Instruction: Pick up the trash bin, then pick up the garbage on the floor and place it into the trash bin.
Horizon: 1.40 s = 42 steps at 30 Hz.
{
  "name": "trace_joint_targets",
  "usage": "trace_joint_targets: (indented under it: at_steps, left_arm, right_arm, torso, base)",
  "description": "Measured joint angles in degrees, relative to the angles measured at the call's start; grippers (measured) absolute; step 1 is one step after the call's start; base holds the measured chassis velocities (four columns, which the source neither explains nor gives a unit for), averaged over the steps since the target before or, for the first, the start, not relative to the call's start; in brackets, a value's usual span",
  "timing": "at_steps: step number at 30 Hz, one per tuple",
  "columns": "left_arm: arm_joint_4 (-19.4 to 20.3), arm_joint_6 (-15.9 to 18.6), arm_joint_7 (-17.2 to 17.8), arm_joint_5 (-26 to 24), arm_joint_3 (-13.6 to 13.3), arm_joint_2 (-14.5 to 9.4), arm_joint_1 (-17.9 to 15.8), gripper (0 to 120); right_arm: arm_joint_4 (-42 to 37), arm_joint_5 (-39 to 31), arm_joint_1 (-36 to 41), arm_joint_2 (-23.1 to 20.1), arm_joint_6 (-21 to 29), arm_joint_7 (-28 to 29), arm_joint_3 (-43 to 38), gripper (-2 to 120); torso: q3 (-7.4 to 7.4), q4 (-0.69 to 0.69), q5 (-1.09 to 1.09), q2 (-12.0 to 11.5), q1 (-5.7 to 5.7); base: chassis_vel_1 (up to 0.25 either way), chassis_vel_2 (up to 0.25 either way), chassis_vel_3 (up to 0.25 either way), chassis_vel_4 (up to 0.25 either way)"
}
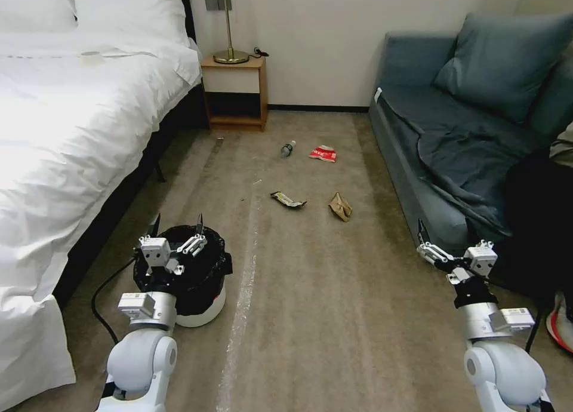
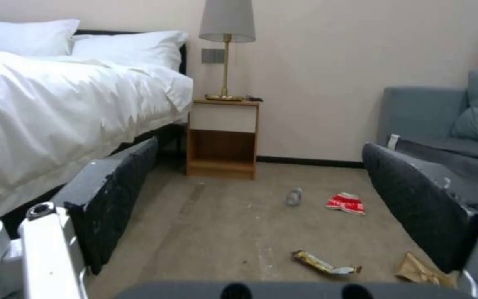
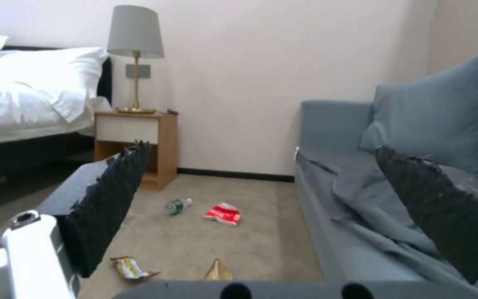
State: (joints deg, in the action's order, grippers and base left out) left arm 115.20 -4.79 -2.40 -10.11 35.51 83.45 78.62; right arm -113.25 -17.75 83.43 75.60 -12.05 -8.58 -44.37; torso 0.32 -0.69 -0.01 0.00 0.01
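My left claw (image 1: 177, 225) hovers over trash bin (image 1: 206, 301), jaws wide, empty. Bin probably light, stiff plastic; bag slippery, so I'd pinch rim. Right claw (image 1: 422, 237) open, idle beside sofa (image 1: 412, 155).

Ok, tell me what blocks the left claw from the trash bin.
Nothing visible does. The left claw is open and sits directly over the trash bin, above its black-bagged rim, with no object between them.
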Motion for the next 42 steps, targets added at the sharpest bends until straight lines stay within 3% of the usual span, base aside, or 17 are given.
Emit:
trace_joint_targets:
  at_steps: [19,42]
  left_arm:
    - [0.0,-0.3,-0.4,-0.7,0.9,0.2,-0.3,99]
    - [1.2,0.0,0.2,0.4,-1.0,0.8,0.7,99]
  right_arm:
    - [-0.1,0.7,-0.5,0.1,0.7,0.5,1.1,100]
    - [-1.7,-1.3,0.2,0.7,1.2,0.8,1.9,100]
  torso:
    - [0.00,0.00,0.00,0.0,0.00]
    - [0.00,0.00,0.00,0.0,0.00]
  base:
    - [0.000,0.000,0.000,0.000]
    - [0.000,0.000,0.000,0.000]
